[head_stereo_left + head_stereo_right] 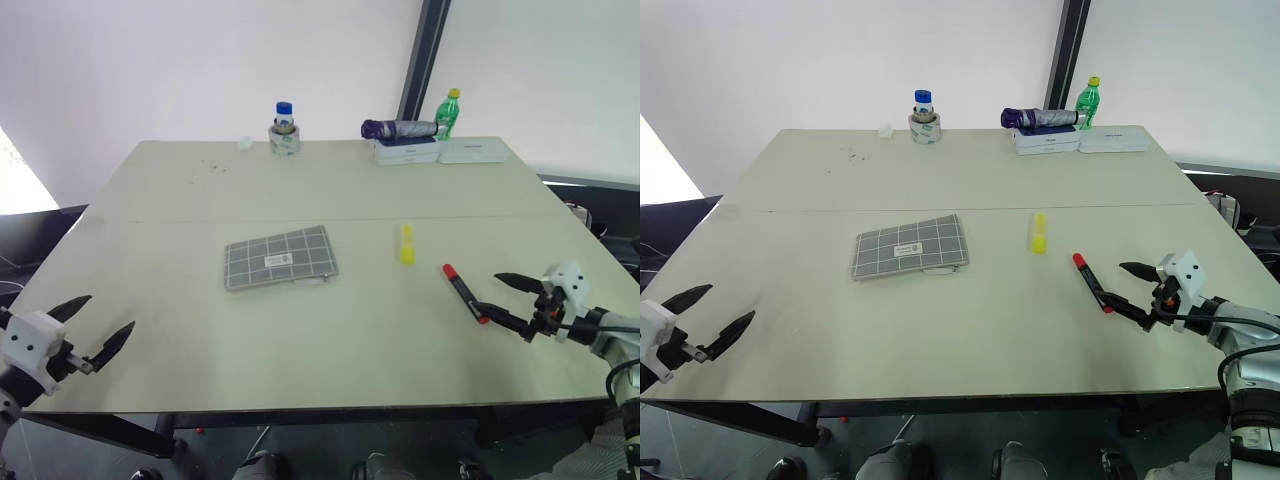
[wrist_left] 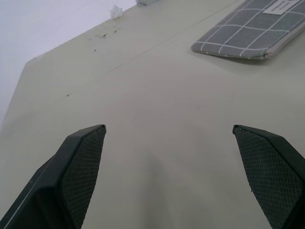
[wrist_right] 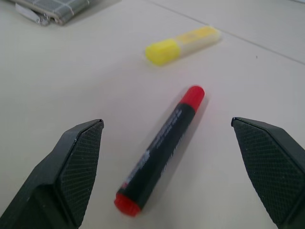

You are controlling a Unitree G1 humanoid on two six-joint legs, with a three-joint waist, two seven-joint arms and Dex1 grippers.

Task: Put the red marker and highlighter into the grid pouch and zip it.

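Observation:
The grid pouch (image 1: 279,257) lies flat near the middle of the table, label up, zipper along its near edge. To its right rests the yellow highlighter (image 1: 406,244). Further right and nearer lies the red marker (image 1: 466,293), black barrel with red cap and red end. My right gripper (image 1: 508,300) hovers open just right of the marker's near end; in the right wrist view the marker (image 3: 162,150) lies between its spread fingers with the highlighter (image 3: 183,44) beyond. My left gripper (image 1: 100,326) is open over the table's near left corner, far from the pouch (image 2: 255,33).
At the table's far edge stand a blue-capped jar on a tape roll (image 1: 285,130), a folded purple umbrella on white boxes (image 1: 405,140) and a green bottle (image 1: 447,115). A small white scrap (image 1: 245,144) lies far left. A black pole (image 1: 421,60) rises behind.

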